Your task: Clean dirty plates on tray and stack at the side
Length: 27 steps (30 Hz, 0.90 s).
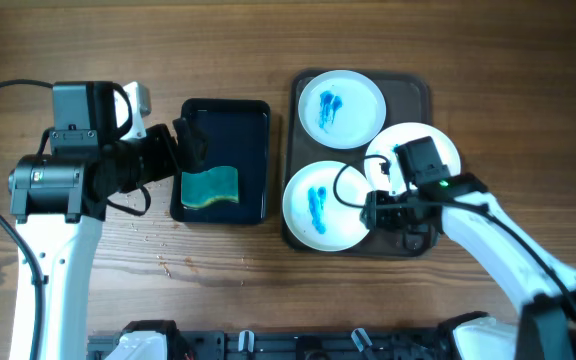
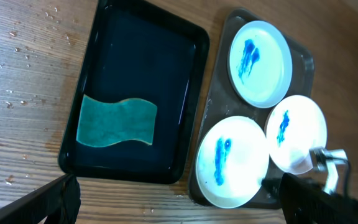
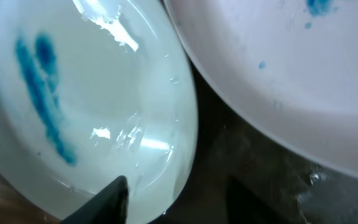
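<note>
Three white plates with blue smears lie on the dark brown tray (image 1: 411, 92): a far plate (image 1: 340, 108), a right plate (image 1: 430, 142) and a near left plate (image 1: 320, 205). My right gripper (image 1: 373, 210) is low over the tray at the near left plate's right edge. In the right wrist view its jaws straddle that plate's (image 3: 73, 93) rim, one finger (image 3: 104, 202) over the plate and the other dark against the tray (image 3: 229, 149), with a gap left. My left gripper (image 1: 190, 145) hovers open and holds nothing over a black tray.
A smaller glossy black tray (image 1: 224, 120) left of the brown tray holds a green sponge (image 1: 210, 188); the left wrist view shows the sponge (image 2: 117, 121) too. Water droplets (image 2: 17, 56) speckle the wooden table left of it.
</note>
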### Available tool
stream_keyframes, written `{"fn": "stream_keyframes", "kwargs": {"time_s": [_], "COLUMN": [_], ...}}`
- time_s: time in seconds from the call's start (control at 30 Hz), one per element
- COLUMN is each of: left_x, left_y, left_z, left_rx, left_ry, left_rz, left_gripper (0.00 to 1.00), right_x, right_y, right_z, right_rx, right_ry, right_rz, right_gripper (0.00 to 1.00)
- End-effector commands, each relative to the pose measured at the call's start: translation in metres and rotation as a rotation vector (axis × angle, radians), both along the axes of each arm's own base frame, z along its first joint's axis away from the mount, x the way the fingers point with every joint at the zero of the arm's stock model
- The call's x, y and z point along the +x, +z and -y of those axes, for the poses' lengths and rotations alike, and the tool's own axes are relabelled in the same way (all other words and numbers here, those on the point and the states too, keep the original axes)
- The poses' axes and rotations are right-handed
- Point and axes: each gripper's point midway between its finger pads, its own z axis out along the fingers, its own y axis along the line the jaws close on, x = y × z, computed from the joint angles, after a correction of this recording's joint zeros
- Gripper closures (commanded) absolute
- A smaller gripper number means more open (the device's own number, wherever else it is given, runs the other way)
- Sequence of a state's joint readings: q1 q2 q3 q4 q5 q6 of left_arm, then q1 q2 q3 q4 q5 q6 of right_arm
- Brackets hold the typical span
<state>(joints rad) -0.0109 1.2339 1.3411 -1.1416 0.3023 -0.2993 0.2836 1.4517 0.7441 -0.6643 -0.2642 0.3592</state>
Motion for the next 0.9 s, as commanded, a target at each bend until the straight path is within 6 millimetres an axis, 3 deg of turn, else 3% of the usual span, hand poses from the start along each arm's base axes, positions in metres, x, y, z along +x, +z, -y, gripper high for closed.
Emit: {"fn": "stream_keyframes", "kwargs": {"time_s": [0.0, 0.07, 0.17, 0.27, 0.3, 0.33, 0.5, 0.57, 0.67, 0.77, 0.87], "left_x": [0.001, 0.001, 0.006, 0.008, 0.013, 0.016, 0.029, 0.028, 0.025, 0.026, 0.032], "left_y": [0.001, -0.008, -0.043, -0.102, -0.151, -0.177, -0.242, -0.263, -0.279, -0.269, -0.238], "left_z": [-0.005, -0.005, 0.001, 0.007, -0.002, -0.006, 0.001, 0.004, 0.004, 0.004, 0.005], "left_rx": [0.036, 0.053, 0.139, 0.195, 0.251, 0.277, 0.287, 0.294, 0.301, 0.299, 0.286], "left_ry": [-0.012, -0.017, -0.043, -0.034, 0.028, 0.052, 0.024, 0.014, 0.009, 0.010, 0.014], "left_rz": [0.006, -0.034, -0.136, -0.302, -0.412, -0.467, -0.558, -0.588, -0.621, -0.611, -0.556], "left_gripper": [0.01, 0.04, 0.14, 0.20, 0.23, 0.23, 0.31, 0.44, 0.96, 0.96, 0.96], "right_x": [0.008, 0.016, 0.028, 0.031, 0.031, 0.030, 0.030, 0.030, 0.029, 0.029, 0.029], "right_y": [-0.022, -0.028, -0.031, -0.031, -0.031, -0.031, -0.030, -0.031, -0.031, -0.031, -0.031], "right_z": [0.005, 0.003, 0.019, 0.025, 0.024, 0.025, 0.022, 0.022, 0.022, 0.022, 0.022], "right_rx": [-0.049, -0.045, -0.120, -0.139, -0.138, -0.139, -0.124, -0.126, -0.127, -0.127, -0.127], "right_ry": [-0.038, -0.048, -0.217, -0.300, -0.299, -0.296, -0.293, -0.292, -0.291, -0.291, -0.290], "right_rz": [-0.022, -0.005, 0.013, 0.014, 0.016, 0.013, 0.011, 0.009, 0.007, 0.007, 0.007], "right_gripper": [0.76, 0.94, 0.96, 0.96, 0.96, 0.96, 0.96, 0.96, 0.96, 0.96, 0.96]}}
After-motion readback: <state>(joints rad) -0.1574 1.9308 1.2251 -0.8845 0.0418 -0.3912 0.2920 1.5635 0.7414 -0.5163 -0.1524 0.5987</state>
